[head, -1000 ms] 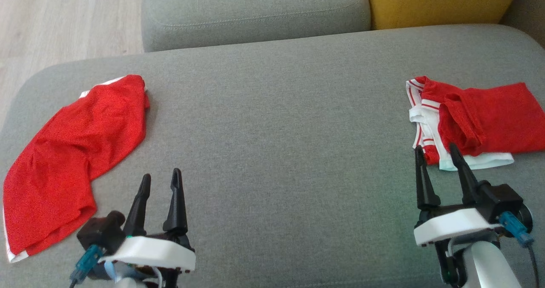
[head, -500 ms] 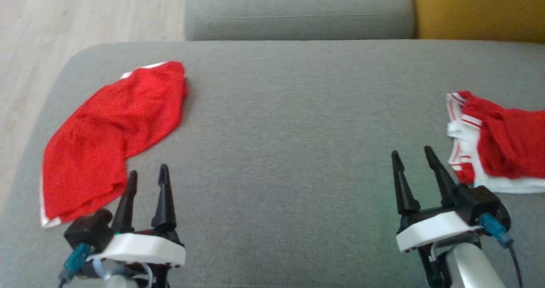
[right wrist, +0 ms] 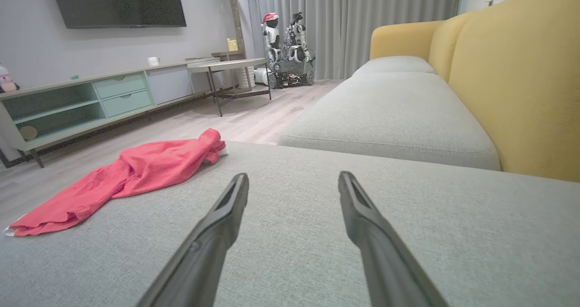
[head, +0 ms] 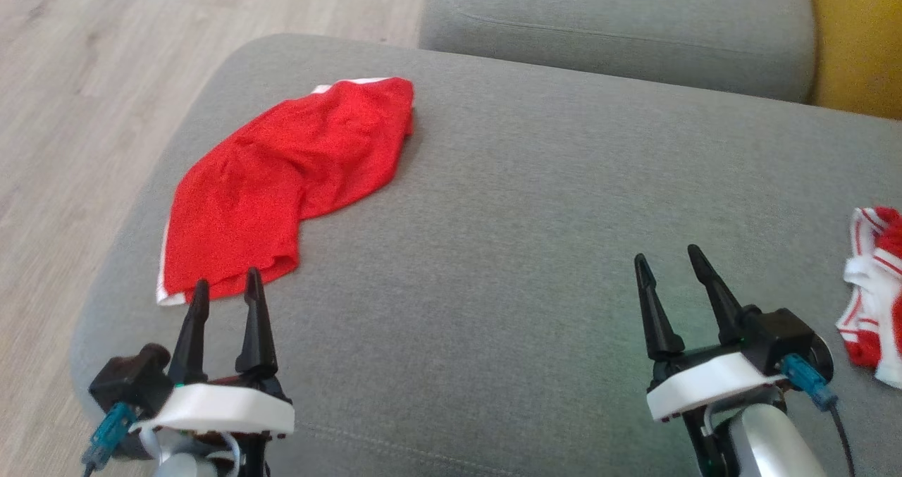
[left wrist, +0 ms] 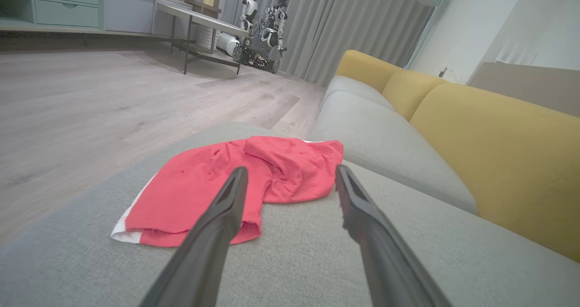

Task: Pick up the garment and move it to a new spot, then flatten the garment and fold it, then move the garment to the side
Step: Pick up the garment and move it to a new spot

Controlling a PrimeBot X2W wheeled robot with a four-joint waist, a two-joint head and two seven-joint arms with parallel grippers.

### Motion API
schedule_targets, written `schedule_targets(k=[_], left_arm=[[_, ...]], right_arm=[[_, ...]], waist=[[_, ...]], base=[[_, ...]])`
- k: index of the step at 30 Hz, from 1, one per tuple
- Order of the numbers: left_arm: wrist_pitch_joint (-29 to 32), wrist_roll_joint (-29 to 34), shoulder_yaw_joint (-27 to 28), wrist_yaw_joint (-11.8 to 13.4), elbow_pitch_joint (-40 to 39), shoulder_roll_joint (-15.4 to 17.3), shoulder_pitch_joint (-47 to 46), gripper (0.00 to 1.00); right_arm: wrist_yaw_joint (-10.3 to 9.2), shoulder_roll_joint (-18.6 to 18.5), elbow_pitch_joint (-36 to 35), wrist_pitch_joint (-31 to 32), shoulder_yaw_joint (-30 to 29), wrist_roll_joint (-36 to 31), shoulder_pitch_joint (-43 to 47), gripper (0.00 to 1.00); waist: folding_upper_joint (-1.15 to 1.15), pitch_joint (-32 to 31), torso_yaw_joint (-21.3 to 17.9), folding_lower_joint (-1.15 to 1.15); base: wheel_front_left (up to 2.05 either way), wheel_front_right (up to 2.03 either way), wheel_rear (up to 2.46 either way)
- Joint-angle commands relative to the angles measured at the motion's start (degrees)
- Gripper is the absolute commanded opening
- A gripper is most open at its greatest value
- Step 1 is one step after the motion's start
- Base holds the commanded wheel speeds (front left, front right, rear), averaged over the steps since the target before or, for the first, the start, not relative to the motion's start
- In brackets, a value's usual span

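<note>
Head view shows you the red garment (head: pixel 282 181) lying rumpled on the left part of the grey sofa seat (head: pixel 528 216). Your left claw (head: pixel 227 277) is spread and holds nothing; its fingertips (head: pixel 254 301) are just beside the near hem of the garment, and you cannot tell if they touch it. Your right claw (head: pixel 666 254) is also spread and empty, above bare seat, well apart from the garment. A red and white cloth (head: pixel 870 287) lies at the right edge.

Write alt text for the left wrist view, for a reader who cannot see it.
A red garment lies rumpled on a grey sofa seat, just past the open, empty left hand. A yellow backrest runs along the right; wooden floor lies to the left.
</note>
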Motion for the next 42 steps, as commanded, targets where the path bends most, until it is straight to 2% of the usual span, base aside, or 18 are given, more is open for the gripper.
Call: schedule_targets(k=[1, 9, 16, 22, 27, 33, 36, 42], left_arm=[[-0.3, 0.1, 1.9, 0.3, -2.0, 0.1, -2.9, 1.00], [-0.3, 0.3, 2.6, 0.3, -1.9, 0.1, -2.7, 1.00], [-0.3, 0.6, 5.5, 0.0, -1.5, 0.1, -3.8, 1.00], [-0.3, 3.6, 9.1, -3.2, 1.9, 0.6, -8.3, 1.00], [-0.1, 4.0, 11.3, -4.6, 8.8, 2.9, -13.4, 1.00], [6.5, 3.2, 11.7, -5.4, 21.1, 7.4, -24.0, 1.00], [10.0, 2.8, 9.6, -7.6, 26.4, 9.9, -29.3, 1.00], [16.6, 3.8, 5.0, -9.1, 37.3, 14.6, -37.7, 1.00]], right_arm=[[0.11, -0.1, -1.9, -0.6, 1.3, -0.2, -2.0, 1.00], [0.11, -0.1, -1.9, -0.6, 1.2, -0.2, -1.7, 1.00], [0.11, -0.1, -2.2, -0.6, 1.2, -0.3, -2.5, 1.00], [0.11, -0.1, -2.6, -0.5, 0.9, -1.7, -3.9, 1.00], [0.11, -0.1, -4.5, 0.3, -0.6, -3.3, -5.6, 1.00], [0.11, -0.1, -9.6, 2.8, -3.6, -5.9, -7.0, 1.00], [0.11, -0.1, -12.5, 4.3, -4.5, -6.3, -7.2, 1.00], [0.11, -0.1, -16.0, 6.4, -3.8, -7.7, -7.6, 1.00]], waist=[[0.00, 0.0, 1.3, 0.00], [0.00, 0.1, 3.2, 0.00], [0.00, 1.4, 2.8, 0.00], [0.00, 4.5, 1.2, 0.00], [0.00, 7.3, -0.2, 0.00], [0.00, 11.1, -1.7, 0.00], [0.00, 12.9, -2.2, 0.00], [0.00, 16.1, -3.4, 0.00]], base=[[0.00, 0.00, 0.00], [0.00, 0.00, 0.00], [0.00, 0.00, 0.00], [0.00, 0.00, 0.00], [0.00, 0.00, 0.00], [0.00, 0.00, 0.00], [0.00, 0.00, 0.00], [0.00, 0.00, 0.00]])
